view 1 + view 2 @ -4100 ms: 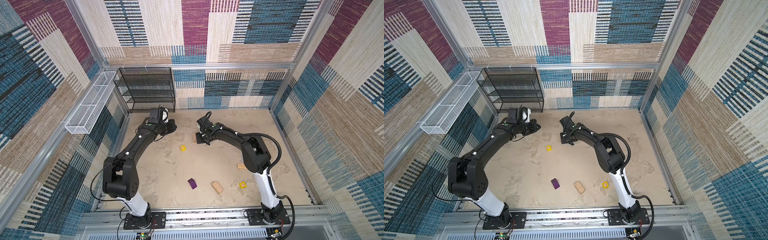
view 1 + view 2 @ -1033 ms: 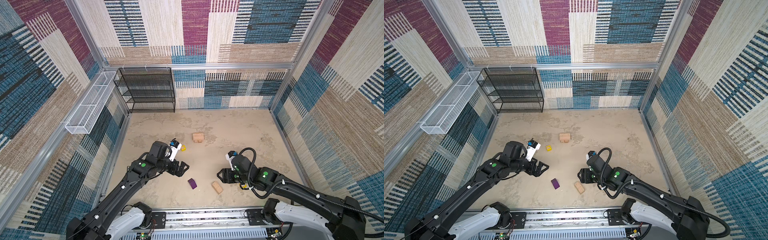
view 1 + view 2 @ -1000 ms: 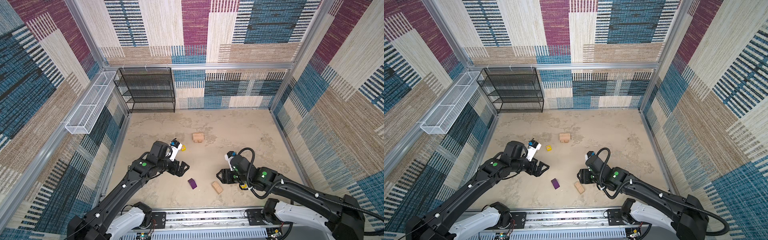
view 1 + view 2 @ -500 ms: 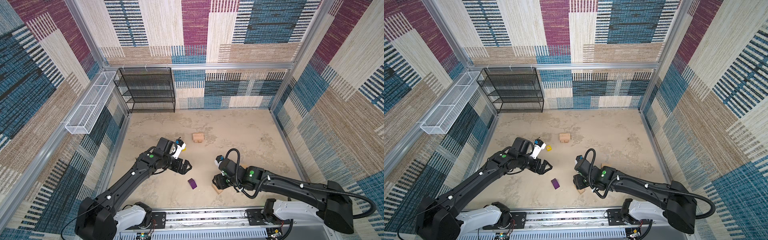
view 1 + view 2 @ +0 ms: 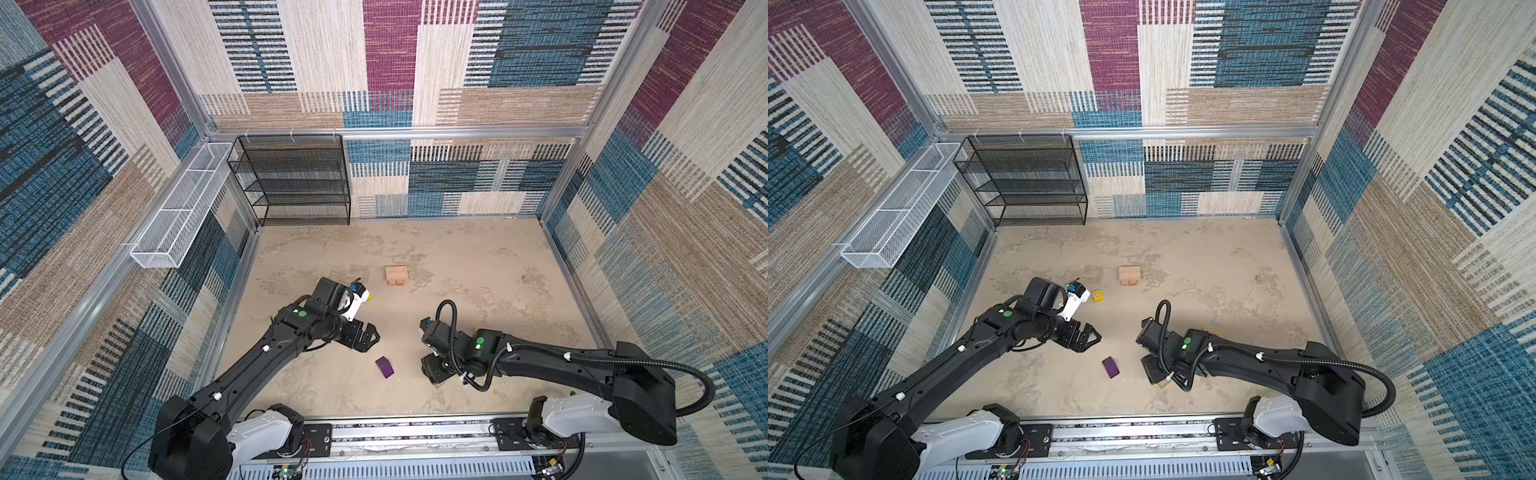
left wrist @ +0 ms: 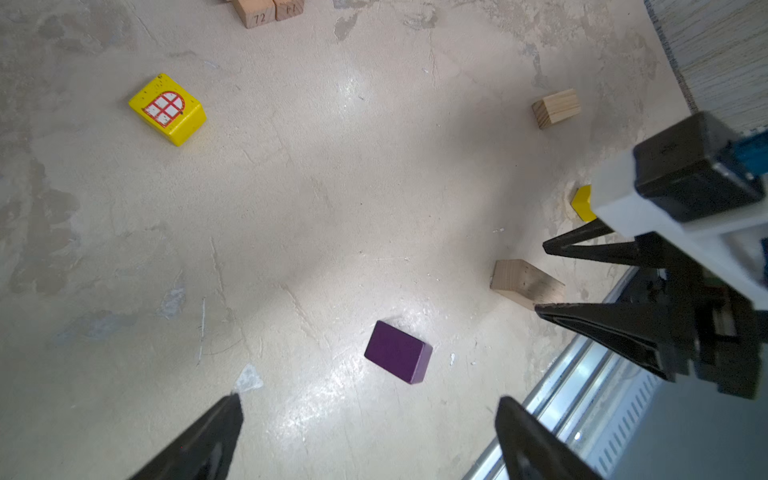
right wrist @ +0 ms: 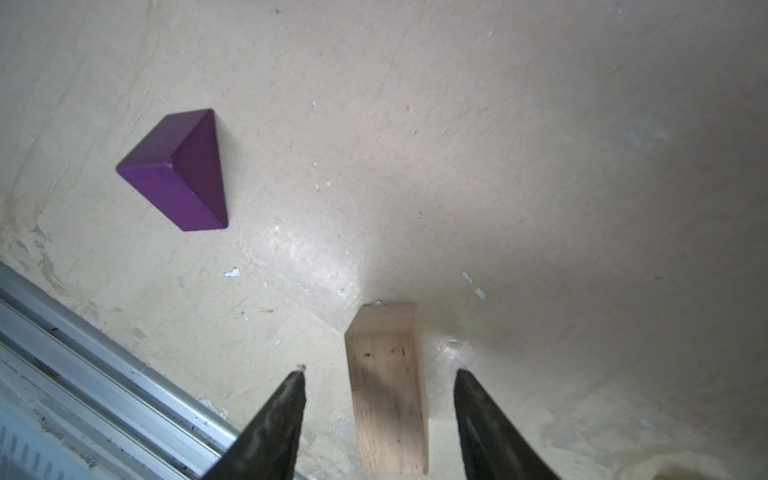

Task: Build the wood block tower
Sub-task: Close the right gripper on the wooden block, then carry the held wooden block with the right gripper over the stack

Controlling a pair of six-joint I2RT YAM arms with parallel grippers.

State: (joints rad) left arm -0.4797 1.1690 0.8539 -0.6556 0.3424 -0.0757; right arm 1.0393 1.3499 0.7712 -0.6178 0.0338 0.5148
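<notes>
The wood block tower [image 5: 396, 275] is a low stack at mid-floor, well apart from both arms. The right gripper [image 7: 380, 374] stands parted astride a tan brick [image 7: 388, 386], not touching it; the left gripper [image 6: 368, 405] is spread wide and holds nothing, near the purple block [image 6: 398, 351]. The brick is judged light, rigid and smooth: grip its 2 long side faces at mid-length. The white wire basket [image 5: 178, 216] and black mesh shelf [image 5: 291, 183] show no contents

both top views are bright and evenly lit from overhead, sharp at centre, the walls [image 5: 83, 166] bowing with wide-angle distortion toward the edges. soft, faint shadows lie on the near floor [image 5: 332, 390]. in the wrist views, white glare shines near the purple block [image 6: 398, 351]; the fingertips [image 7: 274, 424] of the right gripper [image 7: 379, 370] look blurred.
</notes>
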